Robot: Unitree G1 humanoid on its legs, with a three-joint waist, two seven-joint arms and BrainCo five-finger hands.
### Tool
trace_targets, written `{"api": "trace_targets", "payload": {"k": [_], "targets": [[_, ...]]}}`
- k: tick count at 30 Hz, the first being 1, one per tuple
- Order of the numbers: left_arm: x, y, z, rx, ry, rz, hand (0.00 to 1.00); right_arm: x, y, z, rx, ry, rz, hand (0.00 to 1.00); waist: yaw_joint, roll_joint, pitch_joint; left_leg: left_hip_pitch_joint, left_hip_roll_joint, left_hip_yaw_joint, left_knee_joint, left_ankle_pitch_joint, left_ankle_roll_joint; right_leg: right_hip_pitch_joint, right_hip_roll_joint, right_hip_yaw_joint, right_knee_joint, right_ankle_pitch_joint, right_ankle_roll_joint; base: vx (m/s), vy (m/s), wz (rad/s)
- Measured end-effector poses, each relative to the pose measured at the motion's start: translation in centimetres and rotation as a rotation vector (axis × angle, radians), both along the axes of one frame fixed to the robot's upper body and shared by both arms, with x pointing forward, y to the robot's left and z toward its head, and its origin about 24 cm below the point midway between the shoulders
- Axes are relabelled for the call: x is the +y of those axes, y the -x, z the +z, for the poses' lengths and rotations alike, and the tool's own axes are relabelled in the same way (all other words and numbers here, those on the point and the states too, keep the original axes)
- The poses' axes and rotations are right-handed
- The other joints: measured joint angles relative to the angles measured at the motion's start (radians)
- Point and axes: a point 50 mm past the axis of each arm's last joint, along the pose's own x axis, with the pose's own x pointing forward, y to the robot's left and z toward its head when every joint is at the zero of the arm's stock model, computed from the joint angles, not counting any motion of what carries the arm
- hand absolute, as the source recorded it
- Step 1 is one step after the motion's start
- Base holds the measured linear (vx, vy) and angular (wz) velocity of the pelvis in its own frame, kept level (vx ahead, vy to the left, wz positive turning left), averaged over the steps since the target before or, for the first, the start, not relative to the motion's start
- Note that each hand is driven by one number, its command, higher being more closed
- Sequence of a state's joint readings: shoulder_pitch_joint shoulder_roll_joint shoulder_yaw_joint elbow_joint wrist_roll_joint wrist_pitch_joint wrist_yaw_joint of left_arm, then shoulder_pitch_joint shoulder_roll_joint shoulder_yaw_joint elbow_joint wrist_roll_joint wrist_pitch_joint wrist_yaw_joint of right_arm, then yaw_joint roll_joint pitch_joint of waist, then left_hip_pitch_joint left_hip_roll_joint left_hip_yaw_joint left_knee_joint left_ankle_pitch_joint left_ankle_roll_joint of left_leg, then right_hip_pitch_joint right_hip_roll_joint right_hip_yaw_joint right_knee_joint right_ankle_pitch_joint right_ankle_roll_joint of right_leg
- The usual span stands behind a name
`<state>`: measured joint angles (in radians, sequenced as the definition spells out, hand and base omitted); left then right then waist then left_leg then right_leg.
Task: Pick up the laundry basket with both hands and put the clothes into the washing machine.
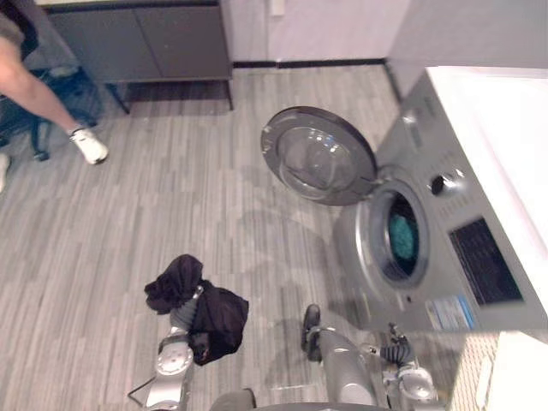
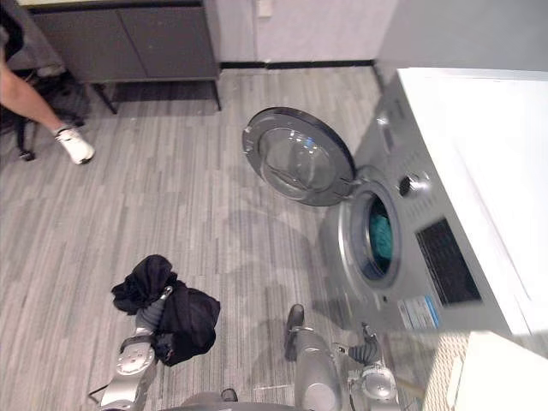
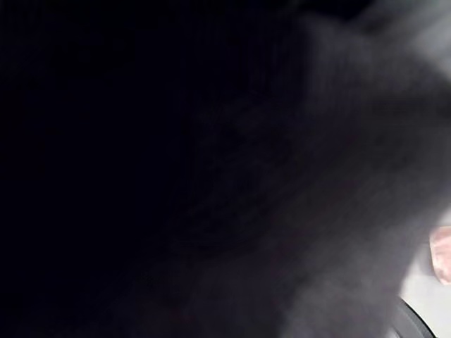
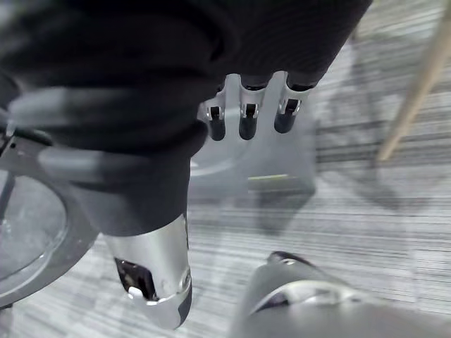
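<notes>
Clothes [image 1: 210, 312] drape the left robot hand [image 1: 183, 315], held in its grip; right robot hand [image 4: 243, 123] relaxed, empty, above plank floor [image 1: 171, 214] near washing machine [image 1: 445, 248].

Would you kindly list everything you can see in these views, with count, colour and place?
Washing machine: one, silver-grey with a white top, at the right, with its round door swung open.
Cloth: one, teal, inside the drum.
Clothes: one bundle, black, draped over the left arm.
Cabinet: one, dark grey, by the far wall.
Floor: grey planks.
Person: one, a leg with a white shoe, far left.
Left robot hand: one, under the black clothes.
Right robot hand: one, silver with dark tips, low beside the machine, open and holding nothing.
</notes>
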<state>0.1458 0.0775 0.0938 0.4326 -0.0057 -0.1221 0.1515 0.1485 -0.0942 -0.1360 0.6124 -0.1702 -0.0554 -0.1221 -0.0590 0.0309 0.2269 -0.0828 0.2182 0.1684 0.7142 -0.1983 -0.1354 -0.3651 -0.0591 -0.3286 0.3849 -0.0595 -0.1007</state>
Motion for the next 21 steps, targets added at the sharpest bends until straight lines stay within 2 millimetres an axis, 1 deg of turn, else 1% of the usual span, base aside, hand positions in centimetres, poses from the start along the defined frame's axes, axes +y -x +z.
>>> {"api": "trace_targets", "payload": {"k": [1, 2, 3, 4, 5, 6, 7, 8, 9, 10, 11, 12, 13, 14, 15, 16, 17, 18, 19, 20, 21], "targets": [[0.0, 0.4, -0.2, 0.011, 0.009, 0.015, 1.0, 0.1, -0.4, 0.4, -0.023, 0.004, 0.01, 0.0, 0.014, 0.004, 0.001, -0.042, 0.034, -0.004, 0.116, 0.05, 0.0, 0.032, 0.025, 0.013, -0.007, -0.015, -0.011, 0.64, -0.197, -0.88], [-0.3, 1.0, -0.6, 0.027, 0.024, 0.018, 1.0, 0.2, -1.3, 1.3, -0.078, 0.016, 0.022, 0.0, 0.04, 0.008, 0.002, -0.117, 0.087, -0.023, 0.33, 0.039, 0.014, 0.103, 0.074, 0.045, -0.027, -0.035, -0.026, 0.59, -0.142, -1.02], [-0.9, 0.8, -0.6, 0.026, 0.036, -0.006, 1.0, 0.2, -1.8, 1.9, -0.11, 0.019, 0.021, 0.0, 0.05, 0.003, 0.003, -0.165, 0.095, -0.031, 0.406, 0.03, 0.018, 0.151, 0.092, 0.066, -0.05, -0.037, -0.03, 0.55, -0.116, -0.97], [-1.1, 0.7, -0.4, 0.017, 0.041, -0.018, 1.0, 0.4, -2.1, 2.1, -0.127, 0.017, 0.023, 0.0, 0.056, -0.008, 0.006, -0.184, 0.093, -0.025, 0.412, 0.024, 0.029, 0.174, 0.094, 0.089, -0.06, -0.041, -0.034, 0.49, -0.081, -0.84], [-1.6, 0.2, 0.2, -0.017, 0.045, -0.034, 1.0, 0.5, -2.6, 2.6, -0.153, 0.017, 0.026, 0.0, 0.075, -0.03, 0.014, -0.223, 0.084, 0.003, 0.373, 0.006, 0.057, 0.231, 0.095, 0.144, -0.096, -0.042, -0.035, 0.37, -0.041, -0.75], [-1.7, 0.0, 0.4, -0.03, 0.046, -0.037, 1.0, 0.5, -2.6, 2.7, -0.156, 0.017, 0.026, 0.0, 0.076, -0.035, 0.012, -0.228, 0.08, 0.008, 0.342, 0.0, 0.067, 0.248, 0.094, 0.161, -0.109, -0.042, -0.035, 0.43, -0.015, -0.98], [-1.8, -0.2, 0.9, -0.056, 0.049, -0.038, 1.0, 0.6, -2.7, 2.8, -0.165, 0.017, 0.026, 0.0, 0.081, -0.039, 0.013, -0.251, 0.075, 0.01, 0.261, -0.01, 0.082, 0.278, 0.096, 0.199, -0.128, -0.042, -0.035, 0.39, 0.057, -1.06], [-1.9, -0.4, 1.3, -0.073, 0.049, -0.039, 1.0, 0.6, -2.8, 2.9, -0.169, 0.016, 0.025, 0.0, 0.087, -0.038, 0.014, -0.264, 0.05, -0.011, 0.138, -0.018, 0.091, 0.307, 0.097, 0.252, -0.143, -0.042, -0.034, 0.37, 0.1, -1.08], [-1.9, -0.5, 1.4, -0.078, 0.048, -0.038, 1.0, 0.7, -2.8, 2.9, -0.17, 0.016, 0.024, 0.0, 0.09, -0.039, 0.014, -0.265, 0.034, -0.035, 0.081, -0.019, 0.091, 0.313, 0.096, 0.28, -0.144, -0.044, -0.031, 0.38, 0.23, -1.54], [-2.0, -0.6, 1.6, -0.089, 0.051, -0.037, 1.0, 0.7, -2.9, 3.0, -0.173, 0.019, 0.024, 0.0, 0.111, -0.038, 0.013, -0.256, -0.02, -0.138, -0.083, -0.018, 0.082, 0.324, 0.096, 0.352, -0.141, -0.051, -0.018, 0.31, 0.243, -1.33], [-2.0, -0.6, 1.6, -0.093, 0.051, -0.036, 1.0, 0.8, -2.9, 3.0, -0.174, 0.021, 0.025, 0.0, 0.117, -0.038, 0.012, -0.241, -0.04, -0.183, -0.144, -0.013, 0.074, 0.326, 0.096, 0.373, -0.134, -0.061, -0.001, 0.35, 0.341, -1.95], [-2.1, -0.4, 1.5, -0.087, 0.057, -0.033, 1.0, 0.8, -2.7, 2.9, -0.17, 0.026, 0.022, 0.0, 0.129, -0.022, 0.004, -0.209, -0.063, -0.292, -0.273, 0.026, 0.035, 0.324, 0.106, 0.424, -0.103, -0.103, 0.062, 0.27, 0.364, -1.8], [-2.6, 0.2, 1.1, -0.069, 0.074, -0.028, 1.0, 0.5, -2.4, 2.8, -0.161, 0.035, 0.022, 0.0, 0.131, 0.024, -0.021, -0.193, -0.044, -0.363, -0.319, 0.113, 0.012, 0.32, 0.145, 0.458, -0.079, -0.151, 0.097, 0.3, 0.483, -2.03], [-2.5, 0.4, 0.7, -0.051, 0.073, -0.026, 1.0, 0.9, -2.3, 2.5, -0.147, 0.019, 0.015, 0.0, 0.129, 0.009, -0.021, -0.187, -0.033, -0.336, -0.266, 0.025, -0.014, 0.307, 0.147, 0.498, -0.044, -0.198, 0.12, 0.21, 0.411, -1.41], [-2.3, 0.4, 0.6, -0.041, 0.064, -0.03, 1.0, 1.3, -2.0, 2.3, -0.137, 0.006, 0.012, 0.0, 0.125, -0.008, -0.027, -0.181, -0.039, -0.309, -0.256, 0.01, -0.005, 0.295, 0.135, 0.516, -0.024, -0.201, 0.126, 0.14, 0.355, -1.25], [-1.8, 0.5, 0.6, -0.035, 0.049, -0.033, 1.0, 2.1, -1.3, 1.8, -0.119, -0.021, 0.009, 0.0, 0.126, -0.037, -0.042, -0.162, -0.051, -0.241, -0.253, -0.013, 0.016, 0.281, 0.11, 0.561, -0.005, -0.215, 0.149, 0.08, 0.221, -1.07], [-1.7, 0.6, 0.6, -0.032, 0.045, -0.033, 1.0, 2.3, -0.8, 1.6, -0.105, -0.03, 0.002, 0.0, 0.126, -0.061, -0.055, -0.143, -0.057, -0.194, -0.253, -0.023, 0.027, 0.281, 0.095, 0.596, -0.005, -0.216, 0.155, 0.1, 0.25, -1.38], [-1.7, 0.8, 0.5, -0.027, 0.045, -0.033, 1.0, 2.3, -0.5, 1.4, -0.095, -0.031, -0.003, 0.0, 0.121, -0.075, -0.064, -0.114, -0.061, -0.132, -0.253, -0.038, 0.045, 0.282, 0.078, 0.64, -0.01, -0.21, 0.17, 0.06, 0.23, -1.03], [-1.7, 0.8, 0.5, -0.027, 0.043, -0.034, 1.0, 2.3, -0.5, 1.4, -0.095, -0.03, -0.003, 0.0, 0.118, -0.075, -0.066, -0.107, -0.062, -0.108, -0.253, -0.044, 0.052, 0.28, 0.072, 0.653, -0.015, -0.204, 0.179, 0.03, 0.269, -1.17], [-1.6, 0.6, 0.6, -0.033, 0.04, -0.033, 1.0, 2.3, -0.6, 1.3, -0.094, -0.031, -0.001, 0.0, 0.109, -0.083, -0.071, -0.093, -0.06, -0.061, -0.255, -0.054, 0.06, 0.271, 0.066, 0.679, -0.032, -0.185, 0.198, -0.02, 0.261, -1.26], [-1.1, 0.8, 0.4, -0.023, 0.031, -0.022, 1.0, 2.5, -1.3, 1.2, -0.088, -0.035, 0.009, 0.0, 0.1, -0.075, -0.076, -0.084, -0.05, -0.001, -0.275, -0.055, 0.065, 0.246, 0.053, 0.665, -0.067, -0.144, 0.22, -0.04, 0.183, -1.34]]}}
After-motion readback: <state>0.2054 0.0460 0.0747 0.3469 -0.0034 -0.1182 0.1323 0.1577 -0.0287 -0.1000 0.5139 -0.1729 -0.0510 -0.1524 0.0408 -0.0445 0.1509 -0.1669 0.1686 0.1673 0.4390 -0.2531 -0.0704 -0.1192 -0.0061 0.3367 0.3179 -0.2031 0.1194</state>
